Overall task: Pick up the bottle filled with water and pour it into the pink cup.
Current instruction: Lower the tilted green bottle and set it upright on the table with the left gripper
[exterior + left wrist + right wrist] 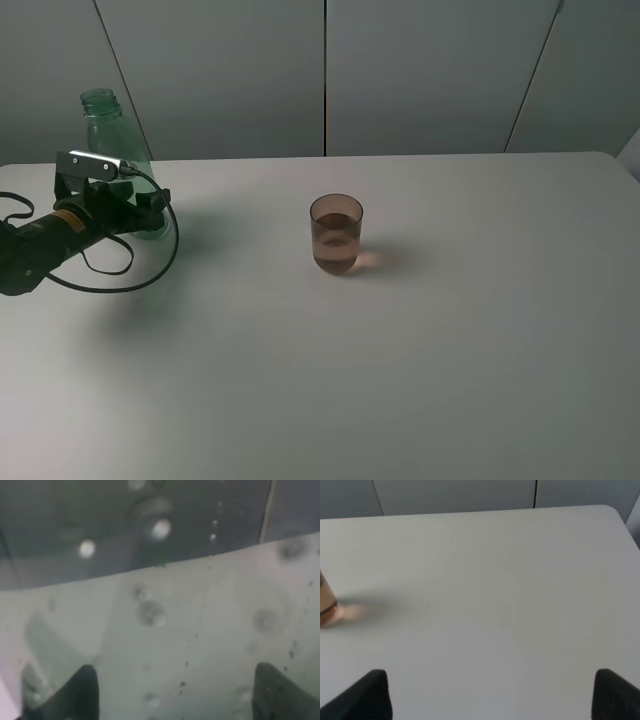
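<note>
No writing could be read anywhere. Left of the cup, one tall transparent green plastic bottle (pixel 103 125) stood upright on the white table (pixel 450 330), its lower body hidden by the left gripper (pixel 150 208), which was clamped on the bottle. One translucent brownish-pink plastic cup (pixel 336 234) held liquid. The right gripper (pixel 490 692), cut off, had its fingers spread apart, holding nothing.

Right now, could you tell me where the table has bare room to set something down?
The whole table right of the cup is bare, as is the front strip below it. The gap between cup and bottle is free too. Only the far-left corner is crowded, by the bottle and left gripper.
</note>
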Robot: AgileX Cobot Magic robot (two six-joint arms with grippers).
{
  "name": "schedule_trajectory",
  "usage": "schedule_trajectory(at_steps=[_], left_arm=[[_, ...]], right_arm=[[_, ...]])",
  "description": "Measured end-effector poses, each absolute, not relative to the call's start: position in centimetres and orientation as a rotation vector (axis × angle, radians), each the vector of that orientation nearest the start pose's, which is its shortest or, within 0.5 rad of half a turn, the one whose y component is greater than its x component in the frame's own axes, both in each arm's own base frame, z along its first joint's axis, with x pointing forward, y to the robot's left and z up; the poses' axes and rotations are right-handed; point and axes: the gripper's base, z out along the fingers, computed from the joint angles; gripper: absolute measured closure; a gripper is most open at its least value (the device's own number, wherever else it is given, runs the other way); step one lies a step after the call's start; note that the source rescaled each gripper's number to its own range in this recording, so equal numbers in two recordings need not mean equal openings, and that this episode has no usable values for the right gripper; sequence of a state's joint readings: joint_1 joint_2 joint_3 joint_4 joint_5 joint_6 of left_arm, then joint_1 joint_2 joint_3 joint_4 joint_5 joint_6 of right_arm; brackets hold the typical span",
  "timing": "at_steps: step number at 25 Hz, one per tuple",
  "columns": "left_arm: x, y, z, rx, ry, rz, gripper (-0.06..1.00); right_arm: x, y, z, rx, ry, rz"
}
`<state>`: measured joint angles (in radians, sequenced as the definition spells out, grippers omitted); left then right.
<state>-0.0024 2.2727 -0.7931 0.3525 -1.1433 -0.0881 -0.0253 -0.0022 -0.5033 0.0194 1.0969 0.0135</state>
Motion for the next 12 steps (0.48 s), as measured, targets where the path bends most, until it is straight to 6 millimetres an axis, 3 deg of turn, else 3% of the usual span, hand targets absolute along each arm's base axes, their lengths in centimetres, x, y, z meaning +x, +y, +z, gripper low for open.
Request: schedule_trajectory(at_steps=[7,8,10,11,12], left_arm=[[36.12,-2.99,4.71,0.283,1.815,-0.259,0.92],[36.11,-3.00,4.69,0.285,1.817,-0.260,0.80],[36.07,-3.02,4.57,0.291,1.829,-0.260,0.16],[36.03,-3.02,4.43,0.294,1.839,-0.260,0.04],[36.03,-3.02,4.41,0.294,1.841,-0.259,0.00]], right_arm=[[-0.71,0.17,27.53,0.039,2.074,0.016],[-0.71,0.17,27.53,0.039,2.074,0.016],[-0.71,0.17,27.53,0.039,2.074,0.016],[-0.71,0.17,27.53,0.039,2.074,0.016],[-0.71,0.17,27.53,0.039,2.074,0.016]])
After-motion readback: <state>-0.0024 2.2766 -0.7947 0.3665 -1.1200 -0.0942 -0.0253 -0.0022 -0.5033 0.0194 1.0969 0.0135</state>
